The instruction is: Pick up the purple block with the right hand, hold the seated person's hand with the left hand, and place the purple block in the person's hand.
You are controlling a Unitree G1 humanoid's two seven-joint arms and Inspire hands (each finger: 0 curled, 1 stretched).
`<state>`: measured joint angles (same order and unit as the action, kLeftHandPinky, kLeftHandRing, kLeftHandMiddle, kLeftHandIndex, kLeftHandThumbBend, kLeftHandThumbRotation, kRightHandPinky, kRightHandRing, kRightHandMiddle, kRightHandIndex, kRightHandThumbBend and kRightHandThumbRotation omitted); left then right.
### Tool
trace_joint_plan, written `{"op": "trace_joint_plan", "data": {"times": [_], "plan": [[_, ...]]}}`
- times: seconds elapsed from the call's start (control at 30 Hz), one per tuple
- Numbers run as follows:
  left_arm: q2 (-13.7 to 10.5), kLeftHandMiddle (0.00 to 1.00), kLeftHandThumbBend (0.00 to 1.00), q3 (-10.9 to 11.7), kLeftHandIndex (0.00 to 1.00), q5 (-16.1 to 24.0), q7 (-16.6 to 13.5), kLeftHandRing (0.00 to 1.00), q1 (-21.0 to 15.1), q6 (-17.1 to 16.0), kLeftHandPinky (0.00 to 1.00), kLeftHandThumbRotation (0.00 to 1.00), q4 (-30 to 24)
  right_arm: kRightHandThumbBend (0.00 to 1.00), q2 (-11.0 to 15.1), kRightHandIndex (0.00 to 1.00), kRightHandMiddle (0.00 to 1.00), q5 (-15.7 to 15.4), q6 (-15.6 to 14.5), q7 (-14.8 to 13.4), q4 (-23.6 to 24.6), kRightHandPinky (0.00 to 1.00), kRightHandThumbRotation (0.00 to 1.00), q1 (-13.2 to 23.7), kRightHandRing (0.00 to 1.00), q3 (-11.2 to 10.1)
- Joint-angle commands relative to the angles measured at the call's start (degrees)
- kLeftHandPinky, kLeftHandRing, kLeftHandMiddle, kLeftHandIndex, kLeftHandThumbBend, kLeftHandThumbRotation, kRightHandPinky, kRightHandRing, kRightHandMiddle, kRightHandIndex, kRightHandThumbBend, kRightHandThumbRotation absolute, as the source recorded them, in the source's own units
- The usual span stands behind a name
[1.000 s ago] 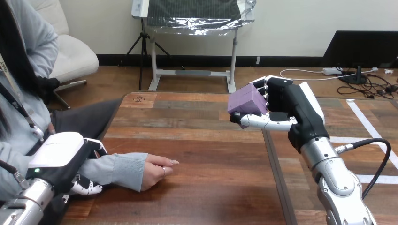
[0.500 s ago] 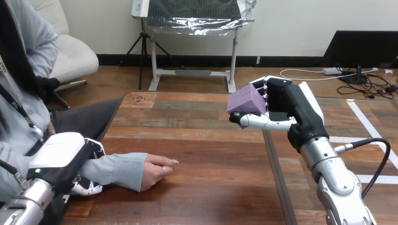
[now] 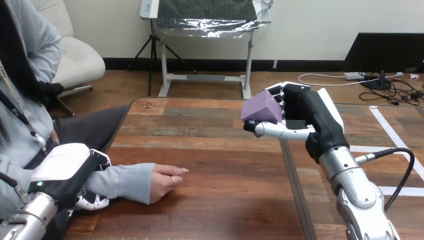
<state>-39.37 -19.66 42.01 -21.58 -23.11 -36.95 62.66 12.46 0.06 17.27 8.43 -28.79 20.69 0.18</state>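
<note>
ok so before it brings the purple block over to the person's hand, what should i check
1. Grip on the purple block: ok, the right hand has fingers and thumb curled round it, above the table.
2. Left hand hold: ok, curled round the person's forearm at the sleeve, not the hand itself.
3. Person's hand ready to receive: not ok, it rests on the table, palm not turned up.
4. Block over that hand: not ok, it is well to its right.
5. Path between them: ok, bare wood.

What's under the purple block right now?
The thumb of the right hand runs under the purple block, its fingers curled behind; the table lies below. The block's underside itself is hidden.
</note>
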Motion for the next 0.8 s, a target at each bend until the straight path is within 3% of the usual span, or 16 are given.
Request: {"op": "trace_joint_plan", "data": {"times": [0.0,0.2,0.77], "plan": [[1.4,0.40,0.95,-0.4,0.44,-1.4,0.7,0.33,-2.1,-1.6,0.28,0.00,0.4,0.78,-1.1,0.48,0.44,0.3,0.5,-1.0,2.8,0.33,0.00,2.0,0.37,-0.9],[1.7,0.39,0.94,-0.7,0.44,-1.6,0.1,0.32,-2.1,-1.9,0.26,0.00,0.3,0.78,-1.2,0.48,0.44,0.0,0.0,-1.2,2.8,0.33,0.00,2.0,0.37,-0.8],[3.0,0.34,0.92,-1.3,0.31,-1.2,-1.7,0.27,-2.3,-2.4,0.21,0.00,-0.1,0.78,-1.9,0.48,0.43,-1.5,-0.2,-1.5,1.7,0.34,0.00,2.4,0.37,-0.3]]}}
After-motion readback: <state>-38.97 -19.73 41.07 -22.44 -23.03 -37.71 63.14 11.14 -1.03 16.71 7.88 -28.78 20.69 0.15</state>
